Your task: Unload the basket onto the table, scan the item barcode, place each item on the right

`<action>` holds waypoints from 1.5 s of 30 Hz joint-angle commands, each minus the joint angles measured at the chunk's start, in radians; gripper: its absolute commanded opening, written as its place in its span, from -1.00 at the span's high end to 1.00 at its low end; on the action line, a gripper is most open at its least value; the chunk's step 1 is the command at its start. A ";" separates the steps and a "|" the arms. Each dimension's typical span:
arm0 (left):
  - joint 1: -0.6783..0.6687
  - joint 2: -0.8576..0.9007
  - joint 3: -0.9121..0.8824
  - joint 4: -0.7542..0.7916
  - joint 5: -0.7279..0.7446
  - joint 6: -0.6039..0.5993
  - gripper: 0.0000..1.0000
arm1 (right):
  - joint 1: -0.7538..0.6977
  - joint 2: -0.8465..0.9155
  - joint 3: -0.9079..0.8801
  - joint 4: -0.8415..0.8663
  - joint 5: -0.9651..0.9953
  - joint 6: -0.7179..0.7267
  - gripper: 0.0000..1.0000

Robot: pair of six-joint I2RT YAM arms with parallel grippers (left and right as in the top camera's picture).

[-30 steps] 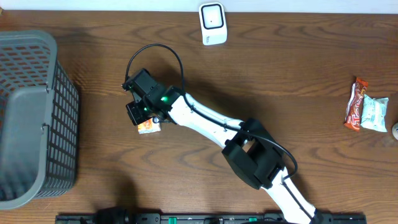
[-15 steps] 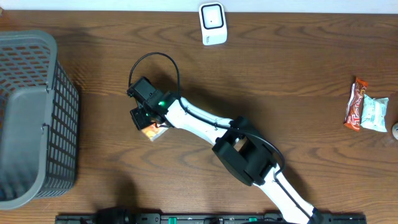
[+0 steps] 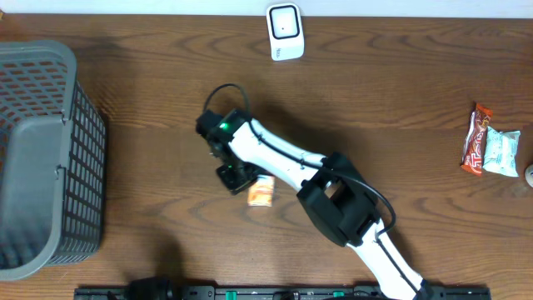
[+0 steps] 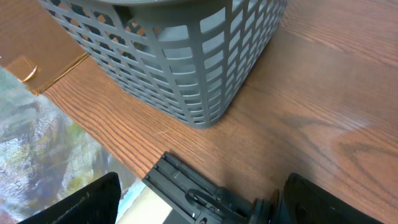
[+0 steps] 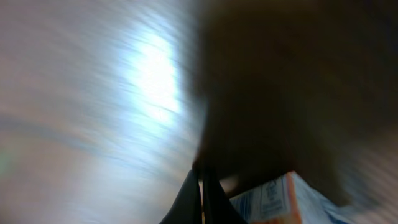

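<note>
Right next to the right claw (image 3: 241, 181), on the side facing its own elbow, the small orange-and-white packet (image 3: 261, 192) lies on the desk (image 3: 400, 83). The claw is closed all the way, tips pinched together. The right wrist view is a blurry mess, but it does show the dark tips (image 5: 202, 196) meeting in a thin line, with the packet's blue-white-orange corner (image 5: 280, 198) just beside them. Whether they've got an edge of it pinched, can't tell.

The white scanner (image 3: 285, 32) sits well beyond the claw, at the far edge of the desk. The grey basket (image 3: 87, 167) stands well off on the claw's other side, away from the packet. Way out past the elbow, at the desk's end, a red-orange bar (image 3: 475, 140) lies right against a pale blue-white pack (image 3: 502, 152).

The left claw (image 4: 199, 208) is spread wide with nothing in it, one finger (image 4: 87, 202) at each bottom corner of its view, and the basket (image 4: 186, 68) ahead of it.
</note>
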 commanded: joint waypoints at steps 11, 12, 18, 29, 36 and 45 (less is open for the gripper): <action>0.003 0.000 0.000 -0.078 -0.010 0.001 -0.68 | -0.157 -0.214 -0.024 -0.073 0.170 -0.124 0.89; 0.003 0.000 0.000 -0.078 -0.010 0.001 -0.68 | -0.158 -0.257 -0.024 -0.077 0.171 -0.124 0.79; 0.003 0.000 0.000 -0.078 -0.010 0.001 -0.68 | -0.158 -0.512 -0.024 -0.117 0.127 -0.115 -0.89; 0.003 0.000 0.000 -0.078 -0.010 0.001 -0.68 | -0.154 -0.800 -0.024 -0.120 0.044 0.091 -0.89; 0.003 0.000 0.000 -0.078 -0.010 0.001 -0.68 | -0.154 -0.809 -0.024 -0.147 0.045 0.061 -0.90; 0.003 0.000 0.000 -0.078 -0.010 0.001 -0.68 | -0.155 -0.806 -0.024 -0.091 0.102 0.038 -0.99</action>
